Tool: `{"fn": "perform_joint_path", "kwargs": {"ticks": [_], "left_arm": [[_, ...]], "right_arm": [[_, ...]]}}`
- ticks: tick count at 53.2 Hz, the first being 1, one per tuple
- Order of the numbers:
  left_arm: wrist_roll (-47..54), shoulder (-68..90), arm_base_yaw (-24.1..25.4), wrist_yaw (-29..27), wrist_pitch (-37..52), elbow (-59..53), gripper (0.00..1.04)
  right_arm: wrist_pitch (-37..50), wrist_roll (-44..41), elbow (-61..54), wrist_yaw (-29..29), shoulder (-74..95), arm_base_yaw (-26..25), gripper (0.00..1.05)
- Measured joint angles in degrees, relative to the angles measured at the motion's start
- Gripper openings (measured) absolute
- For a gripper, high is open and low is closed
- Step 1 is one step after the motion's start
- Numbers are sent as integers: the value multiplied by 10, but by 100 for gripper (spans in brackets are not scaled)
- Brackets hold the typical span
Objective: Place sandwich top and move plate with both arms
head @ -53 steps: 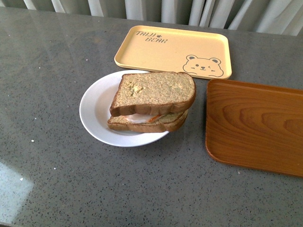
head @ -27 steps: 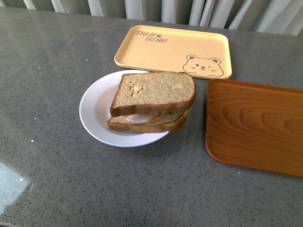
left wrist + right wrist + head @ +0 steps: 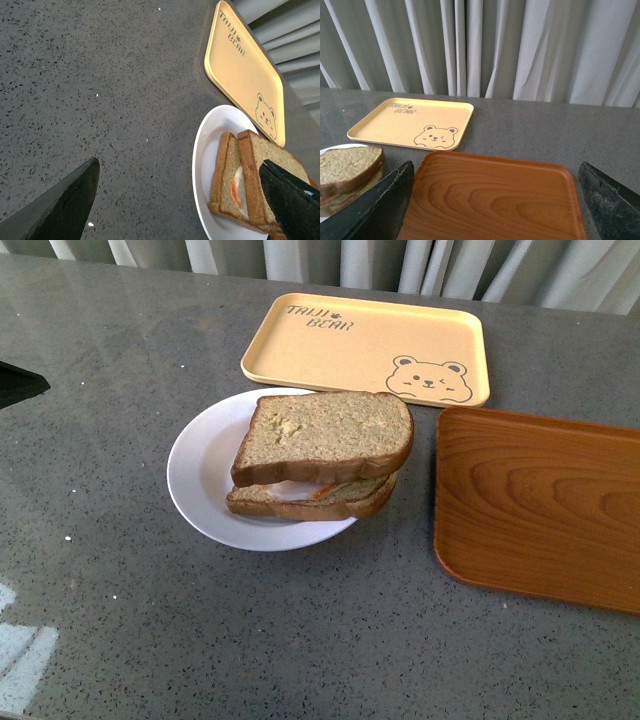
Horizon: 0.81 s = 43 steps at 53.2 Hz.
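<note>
The sandwich top (image 3: pixel 325 430) sits on the egg-bearing slice (image 3: pixel 300 502) on the plate (image 3: pixel 200 475), mid-tabletop (image 3: pixel 120 620), near the yellow bear tray (image 3: pixel 340 355) and beside the wooden tray (image 3: pixel 540 510). My left gripper (image 3: pixel 178 162) hangs spread wide beside the plate. My right gripper (image 3: pixel 496 167), equally spread, faces the wooden tray.

Likely a home kitchen or dining spot: speckled grey stone countertop (image 3: pixel 150 620), pale curtains (image 3: pixel 545 45) behind.

- Yellow tray (image 3: pixel 365 348) (bear face printed in 1 corner) lies flat on the grey speckled surface (image 3: pixel 150 620).
- Brown wooden tray (image 3: pixel 540 505) lies just beside it, a narrow gap between.
- Pale curtains (image 3: pixel 520 45) hang behind.
</note>
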Motion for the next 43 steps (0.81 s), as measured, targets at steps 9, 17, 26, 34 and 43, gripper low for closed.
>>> {"fn": "perform_joint_path", "kwargs": {"ticks": [9, 17, 26, 34, 43], "left_arm": [[-17, 61, -11, 6, 29, 33, 96], [-36, 108, -26, 15, 48, 60, 96], [-58, 146, -52, 24, 66, 79, 96], [-85, 173, -74, 26, 84, 100, 96], [-106, 187, -97, 26, 92, 111, 96]], "right_arm": [[0, 0, 0, 0, 0, 0, 96], [0, 0, 0, 0, 0, 0, 96], [0, 0, 0, 0, 0, 0, 96], [0, 0, 0, 0, 0, 0, 96], [0, 0, 0, 0, 0, 0, 96]]}}
